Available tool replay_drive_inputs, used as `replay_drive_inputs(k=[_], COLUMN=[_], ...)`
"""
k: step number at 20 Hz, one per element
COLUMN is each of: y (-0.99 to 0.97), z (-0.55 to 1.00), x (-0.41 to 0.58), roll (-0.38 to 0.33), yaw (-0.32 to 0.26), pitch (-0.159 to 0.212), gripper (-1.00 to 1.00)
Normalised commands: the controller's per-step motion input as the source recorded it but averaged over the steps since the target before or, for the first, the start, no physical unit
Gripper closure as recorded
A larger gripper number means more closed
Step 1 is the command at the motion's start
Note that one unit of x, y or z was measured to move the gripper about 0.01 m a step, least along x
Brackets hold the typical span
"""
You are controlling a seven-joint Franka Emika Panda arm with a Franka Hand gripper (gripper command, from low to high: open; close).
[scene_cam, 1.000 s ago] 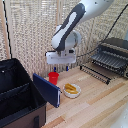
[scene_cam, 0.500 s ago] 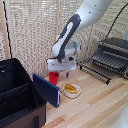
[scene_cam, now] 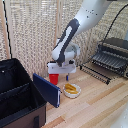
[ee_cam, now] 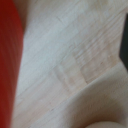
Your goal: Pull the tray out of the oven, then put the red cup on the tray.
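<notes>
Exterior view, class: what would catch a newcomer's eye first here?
The white robot arm arches over the wooden table, its hand low over the red cup. At the exterior view's right the oven stands open with the tray out; a big black case fills the left.

No text, label, brand, number or sign could be read in either view. The oven (scene_cam: pixel 113 56), the red cup (scene_cam: pixel 53 78) and the black case (scene_cam: pixel 19 97) showed plain surfaces at this sharpness, and the wrist view was too blurred to show any marking.
</notes>
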Motion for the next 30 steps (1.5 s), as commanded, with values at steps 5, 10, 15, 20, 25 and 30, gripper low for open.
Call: replay_drive_inputs(k=[5,10,15,20,25,30], y=[0.26,0.18,0.02,-0.01,-0.12,-0.43], z=[0.02,0.13,0.5,0.95,0.95,0.9], x=[0.073,-0.006,0.019,0.075,0.11,0.084], roll=[-0.032,-0.037,0.016,0.002,0.0,0.027], yaw=[-0.064,-0.16,-0.231,-0.268,-0.285,-0.209], pitch=[-0.002,-0.07,-0.031,0.011,0.052,0.092], gripper=[1.0,1.0,1.0,1.0,1.0,1.0])
